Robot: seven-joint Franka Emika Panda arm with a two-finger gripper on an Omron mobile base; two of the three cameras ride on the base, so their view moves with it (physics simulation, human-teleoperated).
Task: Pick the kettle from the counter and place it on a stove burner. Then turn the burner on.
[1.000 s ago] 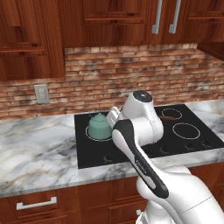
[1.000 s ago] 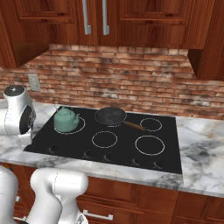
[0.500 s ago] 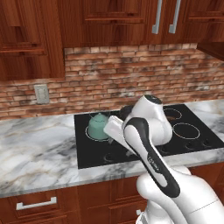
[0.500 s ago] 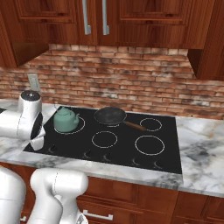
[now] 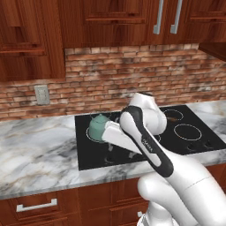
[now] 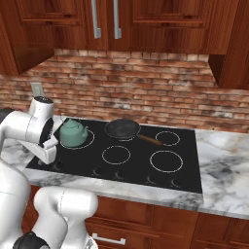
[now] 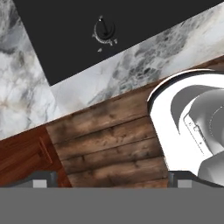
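Teal kettle (image 6: 73, 134) stands upright on the stove burner (image 6: 90, 141), spout rightward; pincer state unclear.

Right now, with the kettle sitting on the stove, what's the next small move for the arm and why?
Probably bring the hand down toward the front-left control knob. The kettle already sits on the rear-left stove burner, so placing looks done and switching on remains. In the hand view that knob lies ahead on the black cooktop, not yet touched.
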